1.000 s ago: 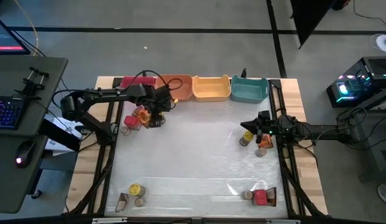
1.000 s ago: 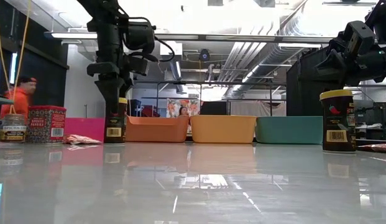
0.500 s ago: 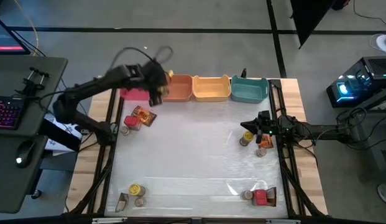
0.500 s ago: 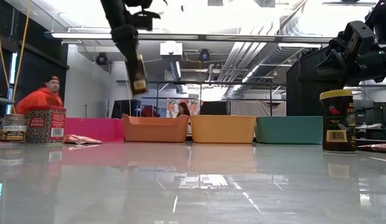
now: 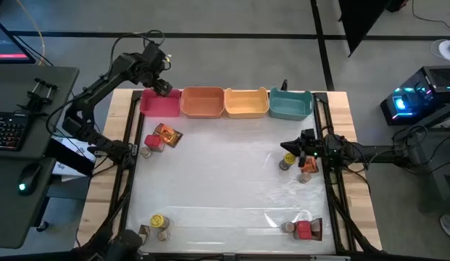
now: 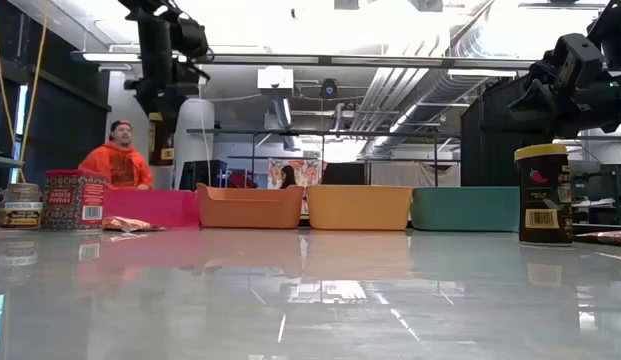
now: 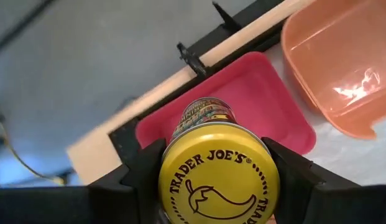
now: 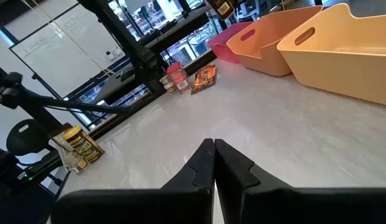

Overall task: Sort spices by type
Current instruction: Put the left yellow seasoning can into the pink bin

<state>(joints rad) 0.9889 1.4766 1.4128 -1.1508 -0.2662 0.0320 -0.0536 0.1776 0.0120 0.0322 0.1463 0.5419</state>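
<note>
My left gripper (image 5: 158, 85) is up in the air over the pink bin (image 5: 160, 106) at the table's far left, shut on a yellow-lidded spice jar (image 7: 219, 180). The low view shows the jar (image 6: 160, 140) hanging above the bin. My right gripper (image 5: 300, 149) hovers shut by the right cluster: a yellow-lidded jar (image 5: 289, 157), a foil packet (image 5: 309, 165) and a grey-lidded jar (image 5: 303, 177). A red box (image 5: 153, 142), a foil packet (image 5: 169, 133) and a grey-lidded jar (image 5: 146, 151) stand on the table at the left. My left gripper pinches the jar between its two fingers (image 7: 143, 169), one on each side of the yellow lid's rim (image 7: 171, 177). The fingers come from above, pointing down. The jar hangs roughly upright, lifted clear above the pink bin.
Orange (image 5: 202, 101), yellow (image 5: 246, 102) and teal (image 5: 290, 104) bins line the far edge beside the pink one. More spices sit at the near left (image 5: 159, 220) and near right (image 5: 303, 229) corners. A person in orange (image 6: 115, 165) stands beyond the table.
My left gripper has lifted the yellow-lidded jar off the table beside the left cluster. It has carried the jar up and toward the far left corner, over the pink bin. The jar swung tilted on the way and now hangs nearly upright.
</note>
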